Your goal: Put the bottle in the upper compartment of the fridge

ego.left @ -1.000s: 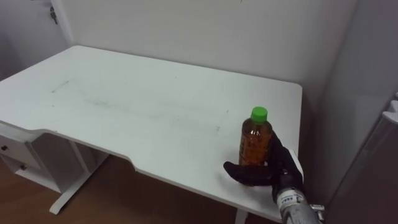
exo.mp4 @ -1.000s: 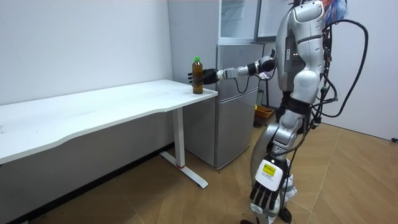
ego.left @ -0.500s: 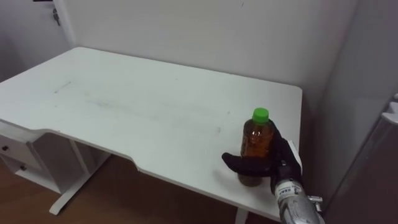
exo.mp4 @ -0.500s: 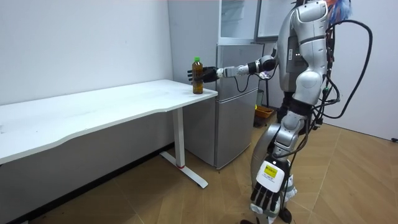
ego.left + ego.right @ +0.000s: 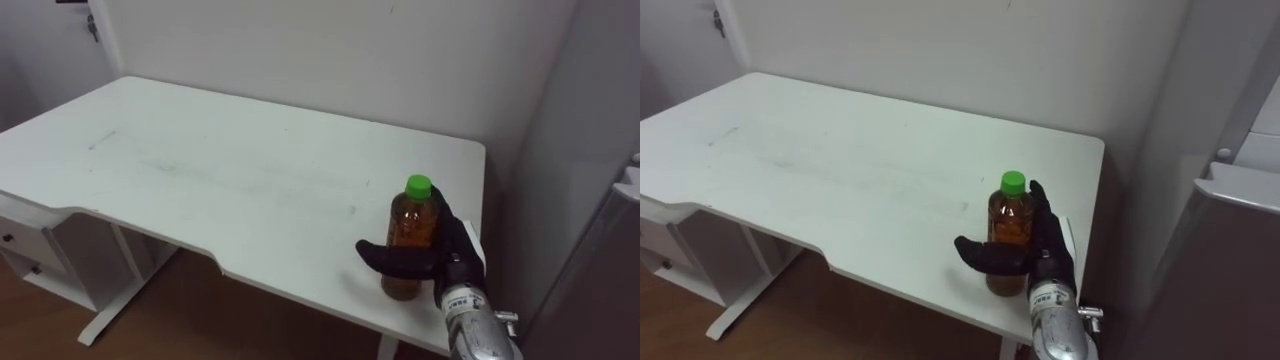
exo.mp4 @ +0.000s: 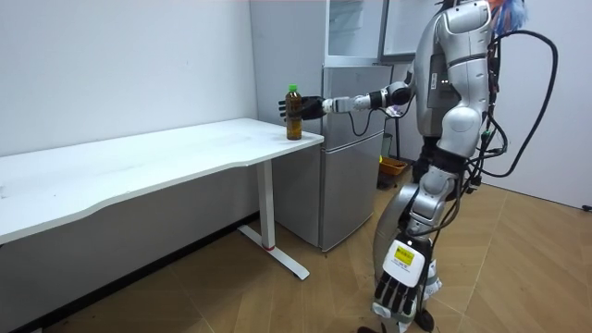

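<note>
bottle on table, near right corner | fridge right of table

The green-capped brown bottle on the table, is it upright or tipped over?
Upright: the brown bottle stands on its base on the white table, green cap uppermost, right hand curled round it.

Count: 1 bottle, with 1 green cap. 1 white worktop. 1 fridge.
</note>
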### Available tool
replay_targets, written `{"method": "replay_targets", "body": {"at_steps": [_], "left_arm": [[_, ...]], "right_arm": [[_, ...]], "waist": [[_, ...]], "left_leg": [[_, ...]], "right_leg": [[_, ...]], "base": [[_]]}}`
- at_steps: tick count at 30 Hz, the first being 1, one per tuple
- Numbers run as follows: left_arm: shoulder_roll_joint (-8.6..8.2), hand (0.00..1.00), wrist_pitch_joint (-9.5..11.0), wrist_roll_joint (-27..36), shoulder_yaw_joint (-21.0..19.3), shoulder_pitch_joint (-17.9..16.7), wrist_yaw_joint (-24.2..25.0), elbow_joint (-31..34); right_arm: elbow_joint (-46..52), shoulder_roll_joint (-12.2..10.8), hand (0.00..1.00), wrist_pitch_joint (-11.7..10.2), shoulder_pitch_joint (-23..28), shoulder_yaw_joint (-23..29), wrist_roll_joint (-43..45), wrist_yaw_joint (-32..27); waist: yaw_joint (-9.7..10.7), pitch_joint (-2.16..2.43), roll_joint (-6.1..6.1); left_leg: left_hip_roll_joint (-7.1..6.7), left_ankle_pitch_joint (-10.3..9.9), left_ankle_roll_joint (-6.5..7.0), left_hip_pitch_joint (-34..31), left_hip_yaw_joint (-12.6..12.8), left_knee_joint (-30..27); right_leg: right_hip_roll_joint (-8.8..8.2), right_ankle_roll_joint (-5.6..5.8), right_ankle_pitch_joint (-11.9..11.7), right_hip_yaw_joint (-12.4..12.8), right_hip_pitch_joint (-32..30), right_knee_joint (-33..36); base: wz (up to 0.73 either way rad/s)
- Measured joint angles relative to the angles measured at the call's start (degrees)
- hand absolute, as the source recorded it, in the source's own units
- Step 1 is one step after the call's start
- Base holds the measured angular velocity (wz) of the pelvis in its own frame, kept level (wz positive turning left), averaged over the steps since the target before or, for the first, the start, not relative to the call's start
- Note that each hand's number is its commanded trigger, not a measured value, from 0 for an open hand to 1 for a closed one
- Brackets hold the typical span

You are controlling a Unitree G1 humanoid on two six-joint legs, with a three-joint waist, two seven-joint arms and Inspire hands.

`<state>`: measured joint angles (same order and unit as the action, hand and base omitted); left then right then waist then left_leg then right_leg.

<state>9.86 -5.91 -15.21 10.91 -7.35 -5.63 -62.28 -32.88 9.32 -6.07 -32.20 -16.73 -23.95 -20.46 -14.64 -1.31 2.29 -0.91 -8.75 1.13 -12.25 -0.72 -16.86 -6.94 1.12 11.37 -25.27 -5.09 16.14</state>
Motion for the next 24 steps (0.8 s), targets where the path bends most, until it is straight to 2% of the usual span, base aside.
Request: {"method": "replay_targets", "body": {"at_steps": [15,24], "left_arm": [[0.03,0.00,-0.1,0.0,0.1,-0.2,0.1,0.1],[0.04,0.00,0.0,0.1,0.1,-0.1,0.1,0.1]], "right_arm": [[-7.6,0.1,0.00,0.7,0.0,-0.2,-0.2,-0.7],[-7.8,0.2,0.00,0.7,0.0,-0.1,-0.5,-2.4]], "waist": [[-0.1,-0.21,0.38],[-0.4,-0.21,0.39]], "left_leg": [[-0.46,0.0,0.03,-0.4,-1.0,-0.3],[-0.59,0.0,0.06,-0.3,-1.2,-0.2]], "right_leg": [[-0.06,0.05,0.0,-1.1,0.4,-0.5],[-0.17,0.12,0.1,-1.3,0.5,-0.5]], "base": [[0.03],[0.00]]}}
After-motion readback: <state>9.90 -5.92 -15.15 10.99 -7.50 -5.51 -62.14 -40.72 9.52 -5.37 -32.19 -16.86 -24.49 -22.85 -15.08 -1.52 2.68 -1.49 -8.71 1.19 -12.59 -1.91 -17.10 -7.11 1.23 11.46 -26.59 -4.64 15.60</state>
